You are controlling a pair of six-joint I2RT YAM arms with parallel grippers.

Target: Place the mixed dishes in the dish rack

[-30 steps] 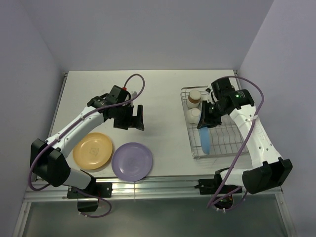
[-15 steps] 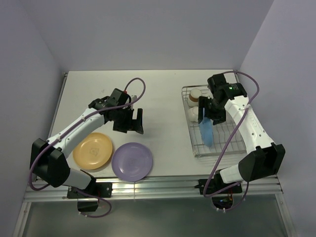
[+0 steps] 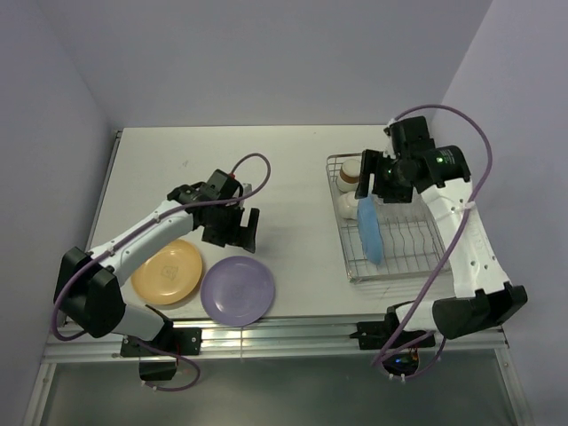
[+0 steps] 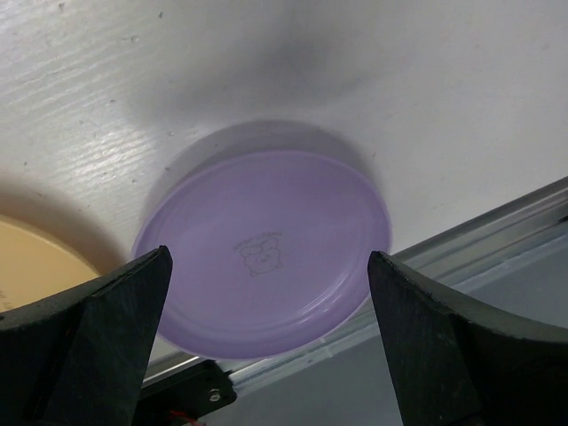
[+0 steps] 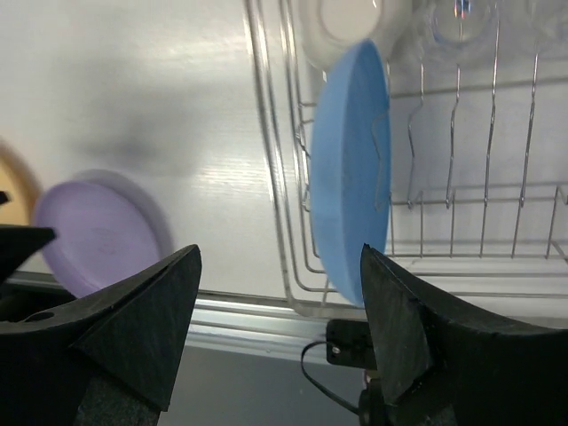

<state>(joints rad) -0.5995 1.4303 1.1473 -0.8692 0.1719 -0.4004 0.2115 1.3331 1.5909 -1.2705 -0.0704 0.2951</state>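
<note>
The blue plate (image 3: 371,229) (image 5: 351,195) stands on edge at the left side of the silver dish rack (image 3: 395,277) (image 5: 266,133). My right gripper (image 3: 382,182) (image 5: 280,257) hovers above it, open and holding nothing. A white bowl (image 3: 348,206) (image 5: 351,22) and a brown cup (image 3: 350,171) sit in the rack's far left corner. The purple plate (image 3: 237,289) (image 4: 266,240) lies flat near the table's front edge, with the orange-yellow plate (image 3: 166,271) (image 4: 35,257) to its left. My left gripper (image 3: 241,229) (image 4: 268,266) hangs open above the purple plate, apart from it.
A clear glass (image 5: 461,18) shows at the far end of the rack. A metal rail (image 3: 284,330) runs along the table's near edge, just past the purple plate. Lilac walls close in the left, back and right sides.
My right gripper opened, let go of the blue plate and rose away; the plate stays upright in the rack. My left gripper moved nearer, toward the purple plate.
</note>
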